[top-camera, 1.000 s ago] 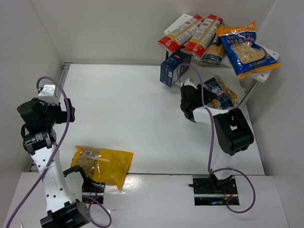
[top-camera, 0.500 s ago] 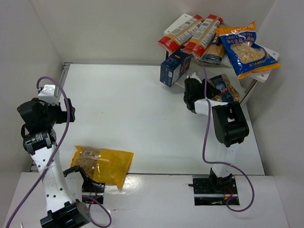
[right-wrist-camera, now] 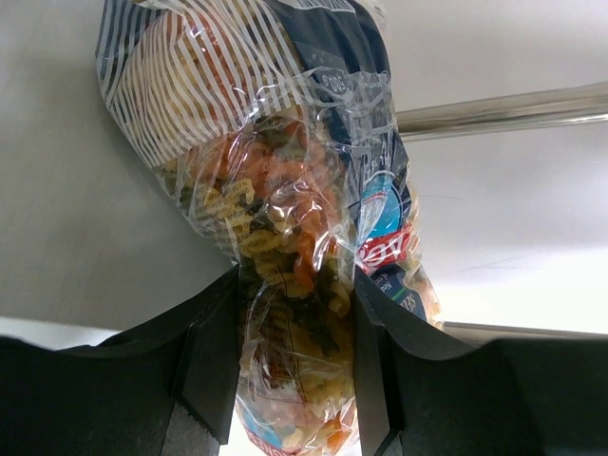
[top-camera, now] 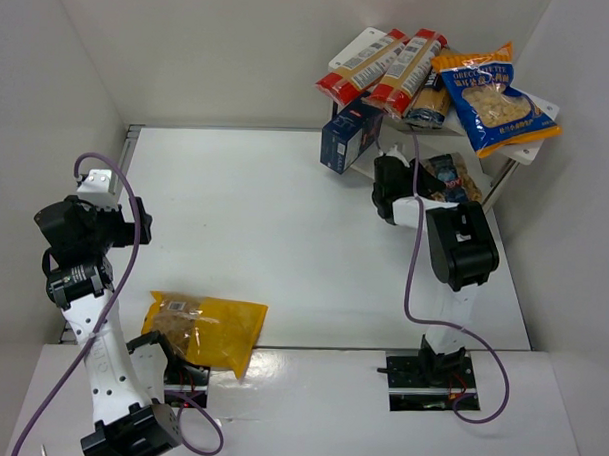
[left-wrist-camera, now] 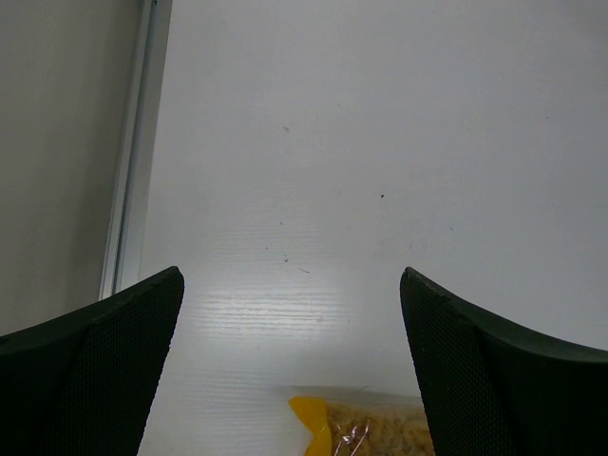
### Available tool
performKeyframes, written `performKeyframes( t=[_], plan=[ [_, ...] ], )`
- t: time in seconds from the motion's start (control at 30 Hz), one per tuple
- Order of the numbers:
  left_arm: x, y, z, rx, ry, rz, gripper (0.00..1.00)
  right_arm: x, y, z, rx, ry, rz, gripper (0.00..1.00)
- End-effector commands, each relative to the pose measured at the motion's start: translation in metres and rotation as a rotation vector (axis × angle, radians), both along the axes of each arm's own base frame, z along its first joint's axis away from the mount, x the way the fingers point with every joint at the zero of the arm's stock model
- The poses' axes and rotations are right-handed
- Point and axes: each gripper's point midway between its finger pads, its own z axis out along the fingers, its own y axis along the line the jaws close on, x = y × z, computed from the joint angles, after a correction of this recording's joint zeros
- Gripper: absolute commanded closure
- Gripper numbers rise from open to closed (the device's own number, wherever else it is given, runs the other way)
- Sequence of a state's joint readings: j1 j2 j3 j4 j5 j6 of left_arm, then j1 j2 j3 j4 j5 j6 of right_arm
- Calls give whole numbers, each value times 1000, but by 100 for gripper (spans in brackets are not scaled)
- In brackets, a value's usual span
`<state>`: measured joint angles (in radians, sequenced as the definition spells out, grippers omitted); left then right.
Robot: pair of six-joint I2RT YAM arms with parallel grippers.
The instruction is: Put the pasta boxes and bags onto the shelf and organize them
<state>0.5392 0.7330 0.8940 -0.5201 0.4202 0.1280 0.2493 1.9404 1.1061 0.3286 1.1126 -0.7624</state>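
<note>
My right hand clamped on the spiral pasta bag under the shelf top board, my left hand wide above the table, yellow bag edge near

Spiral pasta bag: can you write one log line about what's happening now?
right gripper: shut on spiral pasta bag, under shelf top board | left gripper: open, holding nothing | yellow bag: on table, not shelved
</note>
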Motion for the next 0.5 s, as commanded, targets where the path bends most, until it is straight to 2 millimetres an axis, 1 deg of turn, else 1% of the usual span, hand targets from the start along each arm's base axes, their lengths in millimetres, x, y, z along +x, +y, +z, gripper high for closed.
performKeyframes(
  t=[0.0,0.03,0.07,0.1,0.17,0.23,0.3,0.33,0.37,0.43,0.47],
  plan=[
    [1,-4,6,11,-31,-27,0,-17,-43,26,-50,-92,-224,100],
    [1,-4,6,11,-31,-27,0,-19,-43,24,-49,-86,-226,100],
    [1,-4,6,11,-31,-27,0,-18,-48,26,-41,-99,-239,100],
    [1,-4,6,11,-31,-27,0,-18,-48,21,-45,-87,-239,100],
    [1,-4,6,11,-31,-27,0,-16,-51,19,-38,-80,-253,100],
    [1,-4,6,11,-31,-27,0,-17,-51,17,-37,-74,-255,97],
    [1,-6,7,8,-33,-35,0,-16,-51,19,-38,-70,-254,89],
    [1,-6,7,8,-33,-35,0,-18,-51,14,-41,-50,-255,83],
    [1,-6,7,8,-33,-35,0,-16,-51,16,-36,-59,-257,77],
    [1,-6,7,8,-33,-35,0,-18,-51,14,-36,-49,-259,72],
    [1,-6,7,8,-33,-35,0,-18,-51,14,-36,-49,-259,66]
  ],
)
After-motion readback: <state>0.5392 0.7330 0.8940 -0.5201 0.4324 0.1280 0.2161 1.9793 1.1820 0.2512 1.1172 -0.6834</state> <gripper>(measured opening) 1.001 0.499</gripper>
